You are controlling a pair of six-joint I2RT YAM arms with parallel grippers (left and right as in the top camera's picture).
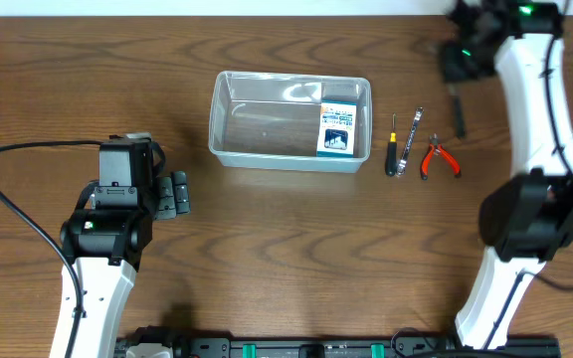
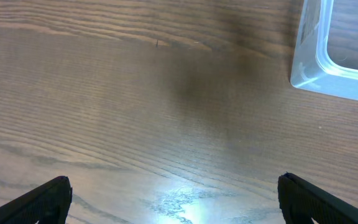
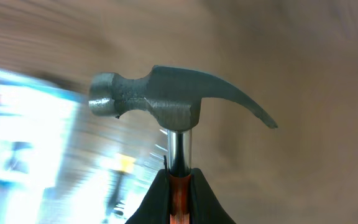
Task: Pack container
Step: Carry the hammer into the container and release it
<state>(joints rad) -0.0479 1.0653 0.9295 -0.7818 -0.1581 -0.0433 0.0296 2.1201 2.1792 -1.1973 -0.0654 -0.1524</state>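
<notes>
The left gripper (image 1: pixel 175 194) sits low at the left of the table (image 1: pixel 296 259), its jaws spread wide with nothing between them. In its wrist view only bare wood lies under the fingers, and a rounded corner of the container (image 1: pixel 289 121) shows ahead and to the right. The container stands up-table from centre, its long axis running left to right. A blue-and-white box (image 1: pixel 337 129) stands inside against its right end, and the rest of its floor looks free.

Just right of it, apart from its wall, lie 3 tools: a screwdriver (image 1: pixel 393 151), a wrench (image 1: pixel 414 134) and red-handled pliers (image 1: pixel 439 160).

Farthest right, near the table's far edge, the right gripper (image 3: pixel 179 173) is closed tight on the neck of a hammer (image 3: pixel 166 99), just under the head, with the claw pointing right in that view. The background there is blurred.

The coming move likely turns on 1 relation: the container lies to the left of the hammer and nearer the robot, past the 3 loose tools. The hammer probably fits best laid along the bin's long axis, in the open left part.
</notes>
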